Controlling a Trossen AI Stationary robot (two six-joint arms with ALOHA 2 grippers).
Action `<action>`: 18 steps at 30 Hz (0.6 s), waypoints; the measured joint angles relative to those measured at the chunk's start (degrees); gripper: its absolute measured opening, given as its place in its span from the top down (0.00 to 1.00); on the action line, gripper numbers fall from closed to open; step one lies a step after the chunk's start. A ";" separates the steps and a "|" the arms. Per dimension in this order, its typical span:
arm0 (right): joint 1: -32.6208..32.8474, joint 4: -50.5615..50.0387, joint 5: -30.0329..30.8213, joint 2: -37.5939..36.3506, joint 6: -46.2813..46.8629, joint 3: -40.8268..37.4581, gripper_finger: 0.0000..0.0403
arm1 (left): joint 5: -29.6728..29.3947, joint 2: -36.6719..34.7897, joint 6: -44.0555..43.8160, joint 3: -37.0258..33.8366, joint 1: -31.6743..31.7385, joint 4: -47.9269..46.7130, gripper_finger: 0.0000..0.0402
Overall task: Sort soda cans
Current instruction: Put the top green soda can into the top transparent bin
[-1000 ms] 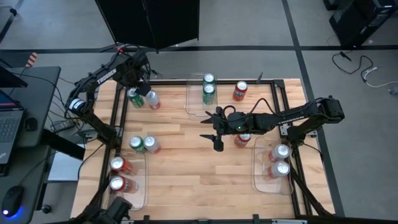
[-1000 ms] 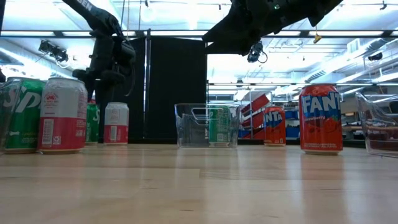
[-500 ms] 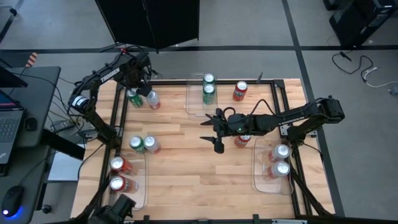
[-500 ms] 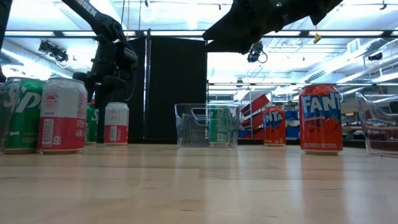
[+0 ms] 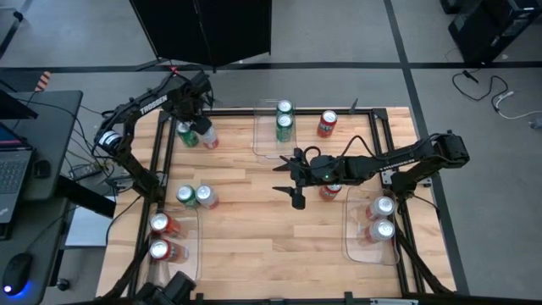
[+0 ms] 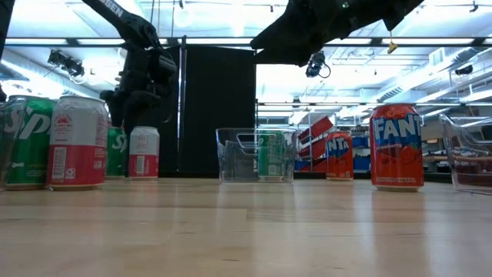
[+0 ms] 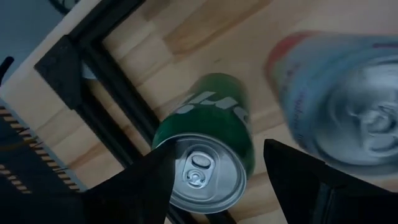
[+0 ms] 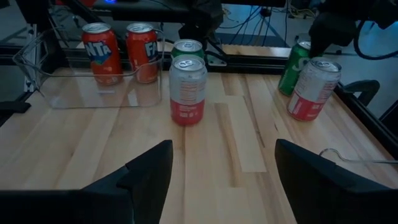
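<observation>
At the far left of the table a green soda can (image 7: 211,130) stands upright beside a silver-white can (image 7: 348,106). My left gripper (image 7: 219,186) hangs open just above them, pointing down, with the green can's top showing between its fingers. In the high view it (image 5: 196,125) covers part of both cans. My right gripper (image 5: 290,180) waits open over the table's middle, nothing between its fingers. A green can (image 5: 186,196) and a silver-white can (image 5: 206,196) stand together at mid left. One red can (image 5: 327,124) stands at the far side, and another (image 5: 330,191) stands under the right arm.
A clear tray (image 5: 262,146) at the far middle holds two green cans. The left near tray (image 5: 193,254) holds two red cans. The right near tray (image 5: 351,246) holds two silver-white cans. A black frame (image 5: 165,144) borders the table. Bare wood lies in the near middle.
My left gripper has moved toward the table's right and a little down. It has stayed above the green and silver-white cans. Its fingers have stayed open. The cans have not moved.
</observation>
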 joint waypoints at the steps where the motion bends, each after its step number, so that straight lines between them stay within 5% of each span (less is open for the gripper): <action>1: 0.00 -0.01 -0.02 0.00 0.00 0.00 0.33 | 0.38 0.06 0.02 0.42 -0.43 -0.39 0.39; 10: 0.00 -0.01 -0.02 0.00 -0.07 0.00 0.33 | 1.52 0.35 -0.85 7.07 -2.24 -7.67 0.39; 18: 0.00 -0.01 -0.02 0.00 -0.04 0.01 0.33 | 0.61 0.22 -3.35 3.94 -1.67 -10.30 0.39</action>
